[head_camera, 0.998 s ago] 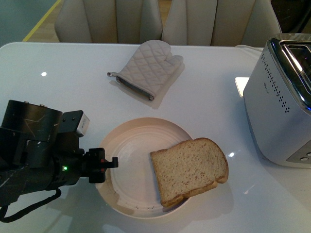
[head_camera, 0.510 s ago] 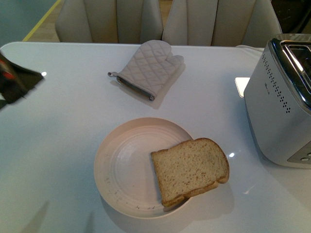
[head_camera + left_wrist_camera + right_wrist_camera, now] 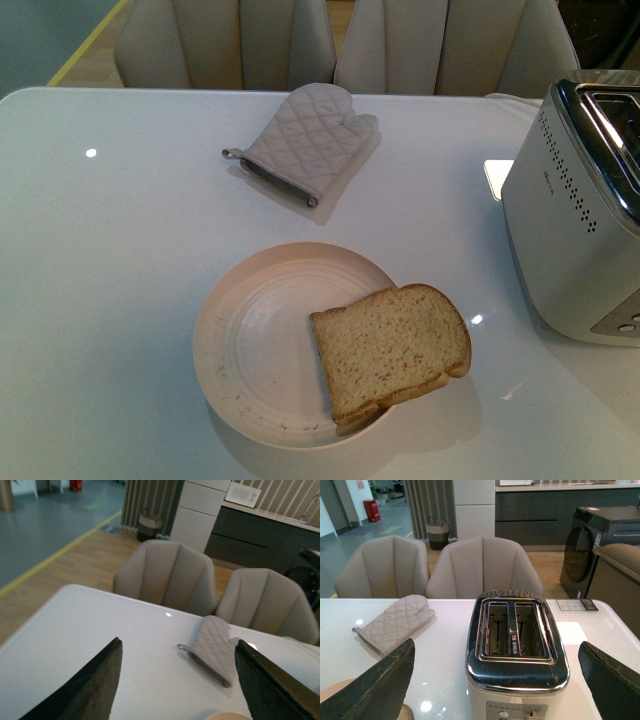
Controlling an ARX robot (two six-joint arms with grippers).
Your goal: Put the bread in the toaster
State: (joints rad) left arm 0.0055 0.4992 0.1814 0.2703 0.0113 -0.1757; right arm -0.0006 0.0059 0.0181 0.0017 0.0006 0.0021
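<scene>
The bread (image 3: 392,350) lies flat on the right side of a cream plate (image 3: 250,340), its crust overhanging the rim. The toaster (image 3: 575,230) stands at the table's right edge. In the right wrist view the toaster (image 3: 516,645) shows with both chrome slots empty. My right gripper (image 3: 496,680) is open and empty, above and in front of the toaster. My left gripper (image 3: 177,680) is open and empty, above the table and facing the oven mitt. Neither arm shows in the front view. The bread is out of the left wrist view.
A grey quilted oven mitt (image 3: 305,140) lies on the white table behind the plate. It also shows in the left wrist view (image 3: 212,645) and the right wrist view (image 3: 395,622). Two beige chairs (image 3: 330,40) stand at the table's far edge.
My left arm was beside the plate's left side a second ago. It swung up and to the left, and has left the front view. The bread, plate and toaster have not moved.
</scene>
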